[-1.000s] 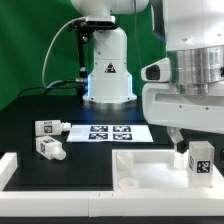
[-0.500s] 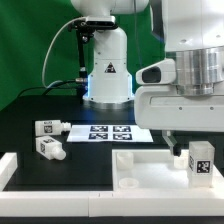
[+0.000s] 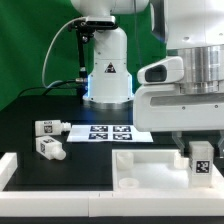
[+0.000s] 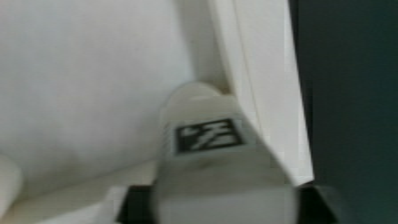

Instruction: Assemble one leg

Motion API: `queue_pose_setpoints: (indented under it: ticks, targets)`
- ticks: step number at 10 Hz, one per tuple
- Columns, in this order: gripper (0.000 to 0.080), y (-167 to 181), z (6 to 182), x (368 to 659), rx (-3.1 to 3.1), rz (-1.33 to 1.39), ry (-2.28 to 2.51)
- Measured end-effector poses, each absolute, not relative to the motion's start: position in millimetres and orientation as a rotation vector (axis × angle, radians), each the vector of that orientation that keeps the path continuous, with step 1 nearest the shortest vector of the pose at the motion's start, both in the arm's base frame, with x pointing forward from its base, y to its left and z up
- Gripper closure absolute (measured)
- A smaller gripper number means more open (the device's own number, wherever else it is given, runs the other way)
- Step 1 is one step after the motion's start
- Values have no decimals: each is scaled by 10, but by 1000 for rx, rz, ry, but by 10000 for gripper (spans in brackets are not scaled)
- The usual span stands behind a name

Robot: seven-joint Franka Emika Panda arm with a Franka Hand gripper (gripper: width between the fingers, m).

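My gripper (image 3: 200, 150) is closing on a leg (image 3: 201, 162), a short white peg with a black-and-white tag on its side. The leg is upright over the large white square panel (image 3: 150, 172), at the corner on the exterior view's right. In the wrist view the leg (image 4: 214, 150) fills the space between the two dark fingers (image 4: 143, 205), with the panel's surface and raised edge (image 4: 258, 60) behind it. The leg's tip touches the panel. Two more legs (image 3: 48, 127) (image 3: 50, 148) lie on the black table at the exterior view's left.
The marker board (image 3: 108, 132) lies flat on the table behind the panel. A white raised rim (image 3: 18, 165) borders the table at the front left. The white robot base (image 3: 108, 70) stands at the back.
My gripper has drawn its fingers closer together around the leg at the panel's right corner. The two loose legs have not moved.
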State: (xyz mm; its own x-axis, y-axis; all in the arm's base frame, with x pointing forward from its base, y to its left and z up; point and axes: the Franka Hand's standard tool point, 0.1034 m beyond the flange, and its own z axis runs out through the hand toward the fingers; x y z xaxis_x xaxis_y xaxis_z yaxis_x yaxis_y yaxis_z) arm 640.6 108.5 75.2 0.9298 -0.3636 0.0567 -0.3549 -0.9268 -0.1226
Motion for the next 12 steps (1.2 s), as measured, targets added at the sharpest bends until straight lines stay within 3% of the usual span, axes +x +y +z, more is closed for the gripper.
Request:
queue_pose_setpoints:
  ticks: [4, 7, 10, 11, 12]
  targets:
    - [514, 1061, 750, 6399, -2729, -72, 1303]
    - [512, 1133, 740, 6384, -2129, 35, 2075]
    - [512, 1119, 742, 6391, -1971, 72, 2200]
    - [436, 1122, 738, 6378, -2104, 61, 2083]
    - [284, 1140, 727, 6348, -2260, 61, 1928]
